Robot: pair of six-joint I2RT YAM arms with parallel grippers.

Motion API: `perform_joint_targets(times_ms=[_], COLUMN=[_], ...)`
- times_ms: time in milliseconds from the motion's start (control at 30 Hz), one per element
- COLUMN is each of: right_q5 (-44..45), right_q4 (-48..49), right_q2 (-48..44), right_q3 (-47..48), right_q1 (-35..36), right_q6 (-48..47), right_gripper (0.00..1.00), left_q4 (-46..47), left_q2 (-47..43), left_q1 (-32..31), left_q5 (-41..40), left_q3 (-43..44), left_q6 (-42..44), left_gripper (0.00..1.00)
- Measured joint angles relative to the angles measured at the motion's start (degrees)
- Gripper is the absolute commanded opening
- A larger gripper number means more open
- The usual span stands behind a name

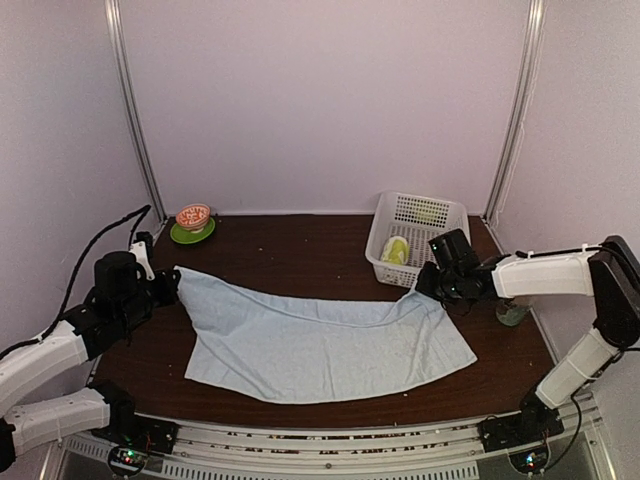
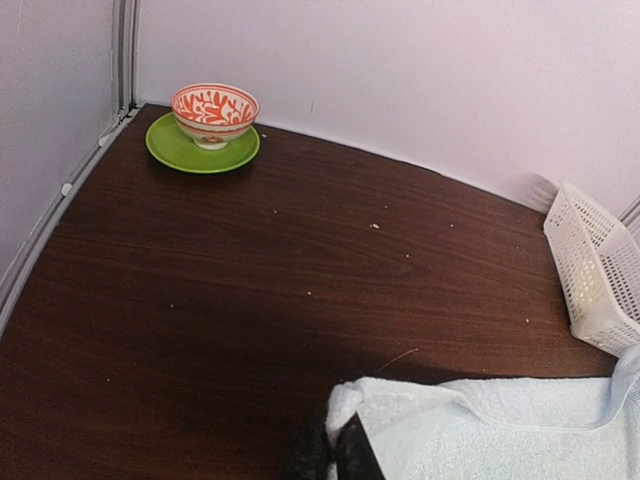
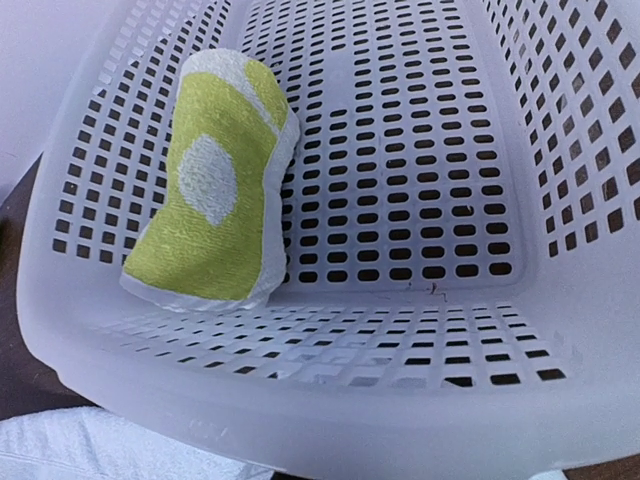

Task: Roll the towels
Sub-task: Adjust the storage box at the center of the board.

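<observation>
Nothing readable anywhere — the bowl [image 2: 214,112] carries only an orange leaf pattern.

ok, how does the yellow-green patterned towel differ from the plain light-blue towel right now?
Pattern: the yellow-green patterned towel has white shapes; the plain light-blue towel has none. Size: the blue one is far larger. State: the yellow-green one sits rolled in the white plastic basket; the blue one lies spread on the dark wooden table. Both are soft terry cloth.

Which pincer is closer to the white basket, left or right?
The right pincer, close beside the white basket. The left pincer is far off, at the opposite corner of the light-blue towel.
</observation>
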Motion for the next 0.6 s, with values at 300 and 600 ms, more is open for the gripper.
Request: perform_joint_targets(times_ms=[300, 600], right_q5=[-0.2, -1.5], right_q4=[-2.2, -3.5], right_q2=[8.3, 12.3], right_q3=[9.7, 16.7], right_q1=[0.3, 1.7], right_q6=[-1.1, -1.9], right_gripper=[0.00, 0.00], left_q4=[0.0, -0.1], left_q2=[0.5, 0.7], left_q1=[0.0, 0.0], left_q5=[0.8, 1.2], left_q3=[0.0, 0.0], left_q6=[0.0, -0.1], left_gripper=[0.00, 0.00])
